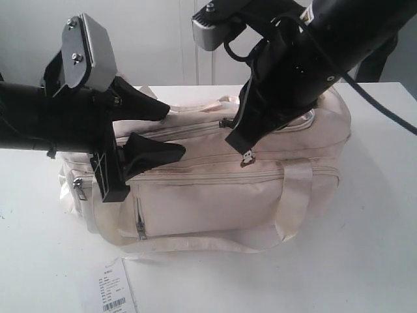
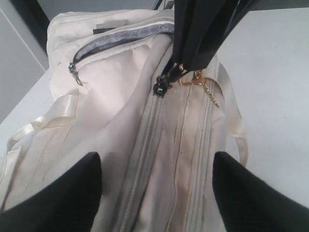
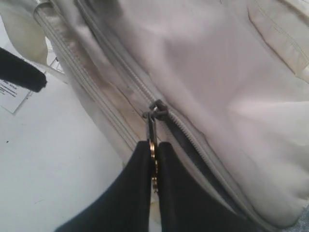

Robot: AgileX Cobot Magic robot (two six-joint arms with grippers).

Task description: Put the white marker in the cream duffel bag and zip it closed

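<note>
Zipping step, I reckon: right gripper (image 3: 154,145) clenched on the zip pull (image 3: 153,126) atop the cream duffel bag (image 1: 215,195), left gripper (image 1: 172,130) released at its nine o'clock end. No sign of the white marker, likely inside; next I drag steadily along the track.

The cream duffel bag (image 1: 215,202) sits soft and upright on the white counter (image 1: 352,261), front pocket facing out and webbing handles slack. Its top zip (image 2: 147,145) seems only partly closed, and the zip pull (image 3: 151,131) is stretched away from the slider.
</note>
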